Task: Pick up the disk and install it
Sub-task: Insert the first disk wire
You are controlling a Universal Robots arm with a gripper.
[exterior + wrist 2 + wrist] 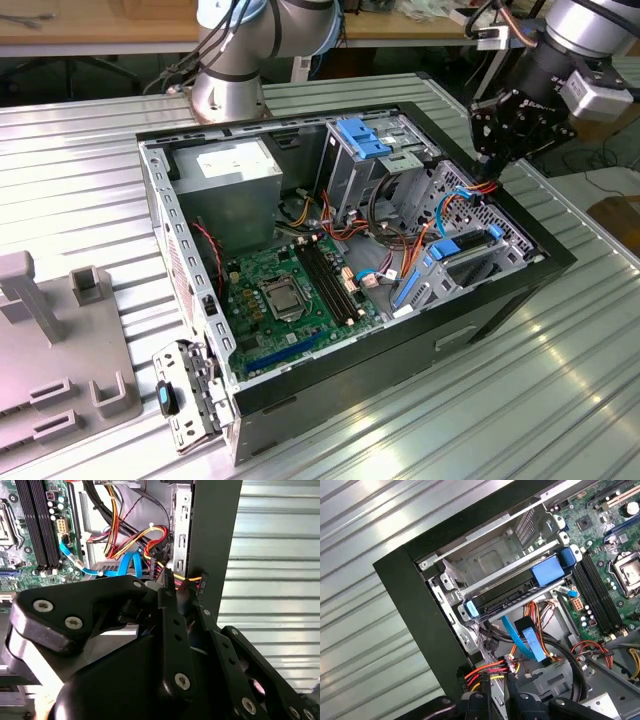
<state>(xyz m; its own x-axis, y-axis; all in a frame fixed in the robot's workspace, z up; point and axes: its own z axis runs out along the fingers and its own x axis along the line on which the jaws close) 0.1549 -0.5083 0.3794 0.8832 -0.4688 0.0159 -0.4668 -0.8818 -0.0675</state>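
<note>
exterior view: gripper (487, 172) points down at the case's right-hand rim.

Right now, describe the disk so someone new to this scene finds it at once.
Find the open computer case on the ribbed metal table, then the metal drive cage at its end toward the exterior view's right. The disk is the flat dark slab lying in that cage, edged by a bright blue carrier, unlike the thin blue cable beside it.
</note>
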